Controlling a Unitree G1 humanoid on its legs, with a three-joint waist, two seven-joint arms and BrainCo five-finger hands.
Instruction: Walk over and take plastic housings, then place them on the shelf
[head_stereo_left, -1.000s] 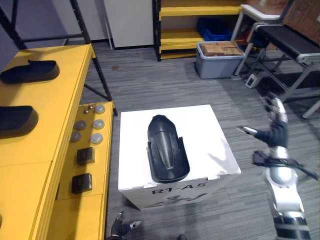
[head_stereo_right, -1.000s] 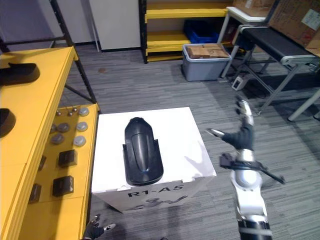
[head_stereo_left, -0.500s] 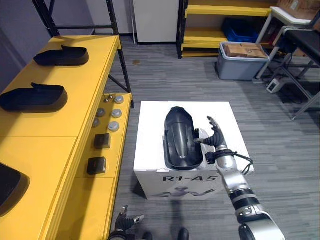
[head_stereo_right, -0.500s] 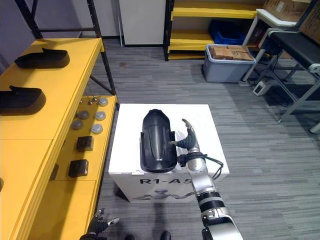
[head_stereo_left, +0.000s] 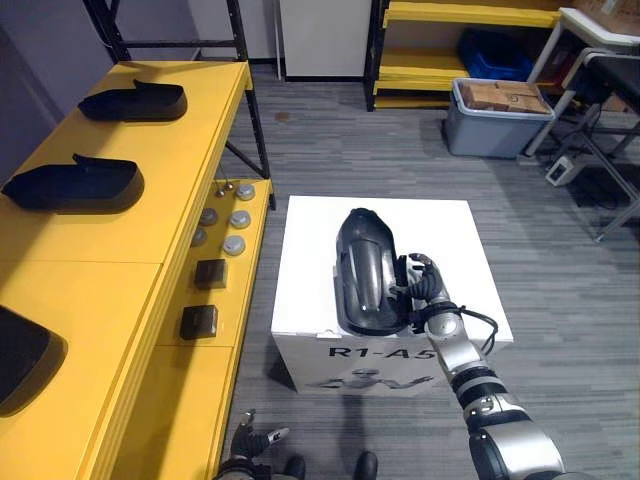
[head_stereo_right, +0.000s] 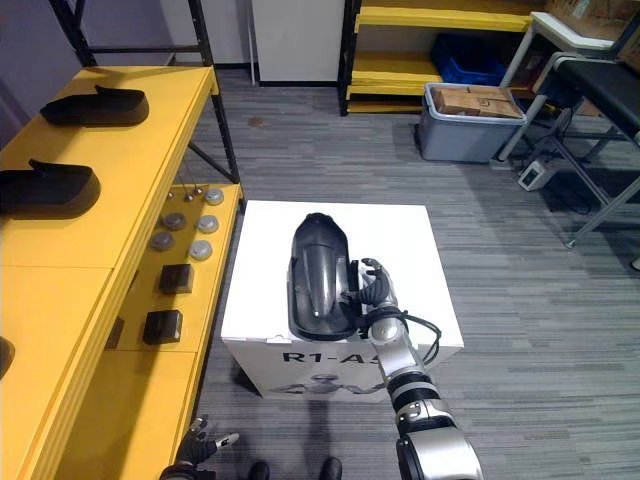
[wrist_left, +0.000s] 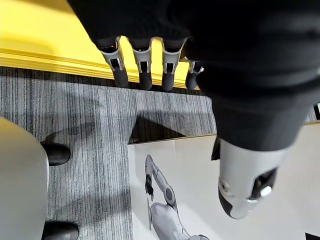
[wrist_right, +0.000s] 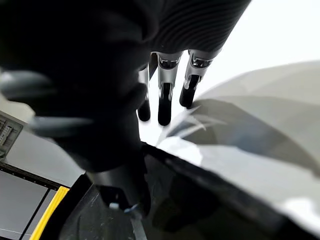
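Left eye view, starting at the left: a yellow metal shelf (head_stereo_left: 150, 240) carries three parts on its top, a far black plastic housing (head_stereo_left: 135, 100), a middle black plastic housing (head_stereo_left: 75, 185) and a near black plastic housing (head_stereo_left: 20, 355) cut off by the picture's edge. On the shelf's lower ledge lie small round grey discs (head_stereo_left: 240, 218) and two black square blocks (head_stereo_left: 210, 273). Low down, the left hand (head_stereo_left: 250, 442) hangs beside that ledge, its fingers loose and nearly straight, holding nothing.

At centre stands a white cardboard box (head_stereo_left: 310, 250). The long glossy black plastic housing (head_stereo_left: 365, 270) lies on its top, pointing away from the robot. The right hand (head_stereo_left: 425, 290) is at this housing's right rim — fingers still mostly open just outside it, and the right wrist view shows the thumb tucked against the edge.

Far right, well apart, sits a grey plastic tub (head_stereo_left: 500, 130) of brown cardboard packs.
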